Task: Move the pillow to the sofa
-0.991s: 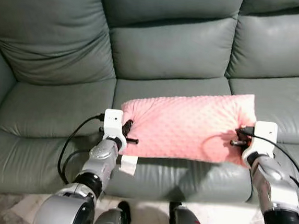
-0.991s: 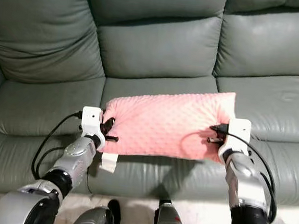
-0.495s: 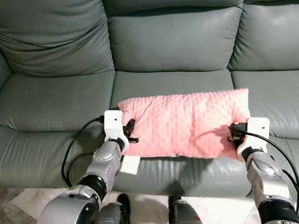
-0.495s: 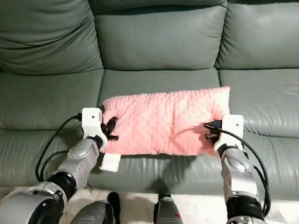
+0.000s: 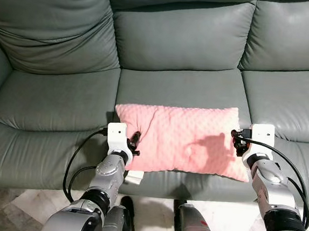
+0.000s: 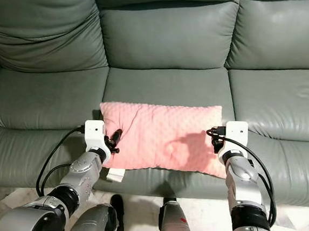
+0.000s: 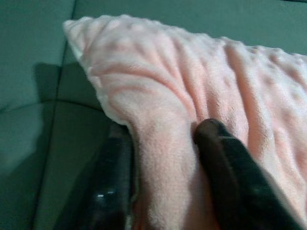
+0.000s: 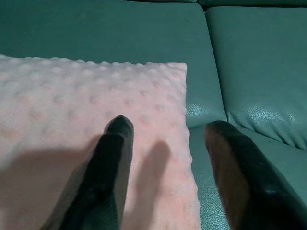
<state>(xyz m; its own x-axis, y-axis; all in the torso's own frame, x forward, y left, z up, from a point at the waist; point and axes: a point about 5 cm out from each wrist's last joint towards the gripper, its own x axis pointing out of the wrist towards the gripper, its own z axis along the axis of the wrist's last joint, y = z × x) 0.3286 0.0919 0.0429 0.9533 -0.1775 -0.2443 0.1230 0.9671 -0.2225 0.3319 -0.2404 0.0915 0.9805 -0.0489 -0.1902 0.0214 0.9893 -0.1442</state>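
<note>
Floor: pale glossy tile, marbled with faint grey-brown veining. Seen as a narrow strip along the lower edge of the head views. Left part shaded, middle part brighter.

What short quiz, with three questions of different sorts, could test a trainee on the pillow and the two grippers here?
1. True or false: the pink pillow lies on the sofa seat.
2. Which gripper is pinching the pillow: A) left gripper, B) right gripper?
3. Fill in: the right gripper's fingers are ____.

Key: 1 true; 2 A; 3 open, one finger over the pillow, the other past its edge.
</note>
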